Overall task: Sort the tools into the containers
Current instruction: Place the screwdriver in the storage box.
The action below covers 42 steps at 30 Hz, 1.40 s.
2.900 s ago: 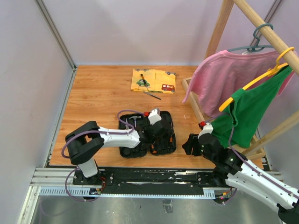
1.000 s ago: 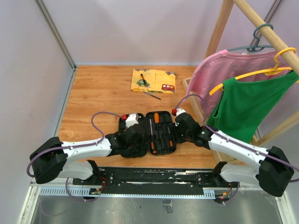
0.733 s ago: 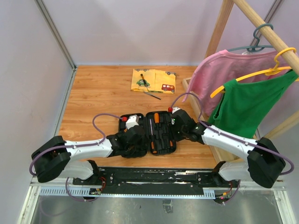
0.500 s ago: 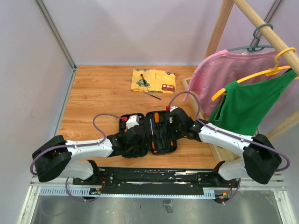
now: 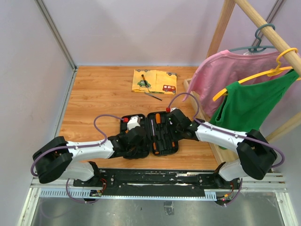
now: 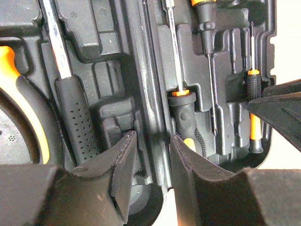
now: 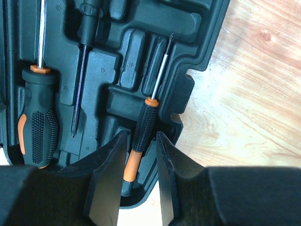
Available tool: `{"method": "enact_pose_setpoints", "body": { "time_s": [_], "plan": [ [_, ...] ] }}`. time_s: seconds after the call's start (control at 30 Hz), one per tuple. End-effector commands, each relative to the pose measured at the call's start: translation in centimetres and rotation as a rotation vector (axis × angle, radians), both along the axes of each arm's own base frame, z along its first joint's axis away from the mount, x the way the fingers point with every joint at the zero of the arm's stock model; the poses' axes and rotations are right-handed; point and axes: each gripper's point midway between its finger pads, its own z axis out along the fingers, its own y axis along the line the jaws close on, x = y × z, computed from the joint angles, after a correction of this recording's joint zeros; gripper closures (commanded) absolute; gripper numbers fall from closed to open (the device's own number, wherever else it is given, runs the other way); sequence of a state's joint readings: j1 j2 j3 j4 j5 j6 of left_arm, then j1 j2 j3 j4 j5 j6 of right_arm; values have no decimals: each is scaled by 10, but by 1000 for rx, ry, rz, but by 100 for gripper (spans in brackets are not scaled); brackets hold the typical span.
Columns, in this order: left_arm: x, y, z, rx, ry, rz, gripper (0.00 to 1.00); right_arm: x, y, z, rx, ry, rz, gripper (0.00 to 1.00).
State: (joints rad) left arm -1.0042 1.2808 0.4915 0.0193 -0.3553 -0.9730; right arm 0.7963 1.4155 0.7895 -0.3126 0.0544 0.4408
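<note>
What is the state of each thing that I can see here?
Tool case: open, lying flat on the table.
Small screwdriver: in its slot, between the right claw fingers.
Large screwdriver: seated in its slot.
Hammer: lying in the case.
Left claw: partly open, straddling the case's middle ridge.
Yellow cloth: folded, a tool lying on it.

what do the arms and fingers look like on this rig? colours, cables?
Both arms are white links with black joint housings. A thin purple cable loops along the left arm and the right arm. A small red dot sits near each wrist. The fingers are matte black, broad and wedge-shaped; the left fingers look the same.
</note>
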Motion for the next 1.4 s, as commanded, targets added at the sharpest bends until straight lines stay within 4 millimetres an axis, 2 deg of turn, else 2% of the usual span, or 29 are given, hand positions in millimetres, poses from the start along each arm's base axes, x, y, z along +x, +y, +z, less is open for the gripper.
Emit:
{"method": "enact_pose_setpoints", "body": {
  "time_s": [0.0,0.23,0.6,0.97,1.37],
  "plan": [
    [-5,4,-12,21,31,-9,61,15,-7,2,-24,-19,-45,68],
    [-6,5,-14,21,32,-4,61,16,-6,-5,-33,-9,-42,74],
    [-7,7,-18,14,48,18,61,3,-11,2,-4,7,-55,84],
    [-6,4,-19,10,50,10,61,-12,-18,-6,17,49,-88,85],
    [-8,5,-20,8,56,13,62,-10,-36,-7,-45,18,-153,81]
  ]
}}
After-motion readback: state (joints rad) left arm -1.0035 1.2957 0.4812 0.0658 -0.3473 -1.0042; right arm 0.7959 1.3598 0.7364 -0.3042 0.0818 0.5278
